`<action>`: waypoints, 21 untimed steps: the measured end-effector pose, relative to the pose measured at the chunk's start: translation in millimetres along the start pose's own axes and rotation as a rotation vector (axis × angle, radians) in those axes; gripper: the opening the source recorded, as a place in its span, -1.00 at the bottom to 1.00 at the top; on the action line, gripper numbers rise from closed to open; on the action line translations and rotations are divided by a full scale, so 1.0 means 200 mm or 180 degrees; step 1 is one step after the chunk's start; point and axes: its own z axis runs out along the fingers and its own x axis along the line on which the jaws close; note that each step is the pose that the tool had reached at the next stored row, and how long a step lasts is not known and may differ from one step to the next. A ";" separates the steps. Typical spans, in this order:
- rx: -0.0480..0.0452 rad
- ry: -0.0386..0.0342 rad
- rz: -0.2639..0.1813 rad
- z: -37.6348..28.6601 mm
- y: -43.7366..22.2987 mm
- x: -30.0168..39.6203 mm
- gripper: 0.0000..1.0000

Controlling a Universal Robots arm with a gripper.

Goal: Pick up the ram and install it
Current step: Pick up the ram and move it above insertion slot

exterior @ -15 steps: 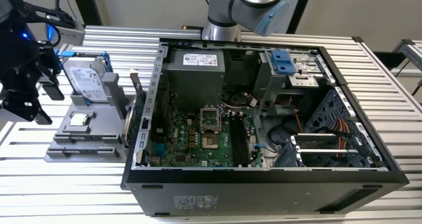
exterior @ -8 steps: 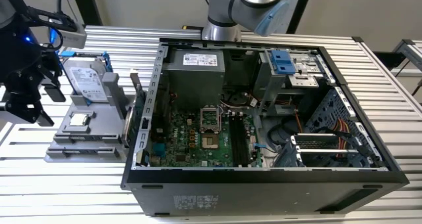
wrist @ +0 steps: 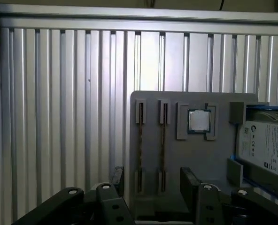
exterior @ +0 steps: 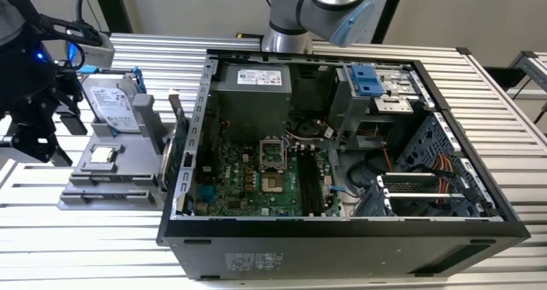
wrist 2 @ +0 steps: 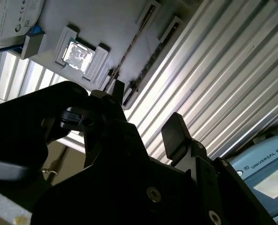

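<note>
First wrist view: my gripper (wrist: 152, 177) is spread wide with nothing in it, its two black fingers (wrist: 189, 180) apart over one end of the grey holder (wrist: 214, 159). The ram (wrist: 163, 140) stands on edge in a slot of that holder, with a second stick (wrist: 140, 140) in the slot beside it, both untouched. Further along the holder lie a square chip (wrist: 198, 121) and a hard drive (wrist: 266, 145). In the exterior view the holder sits on the slatted table (exterior: 86, 251), just beside the open computer case (exterior: 342, 239), on the exterior view's left.
</note>
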 end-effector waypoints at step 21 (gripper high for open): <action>0.0000 0.0000 0.0003 0.080 -0.001 0.013 1.00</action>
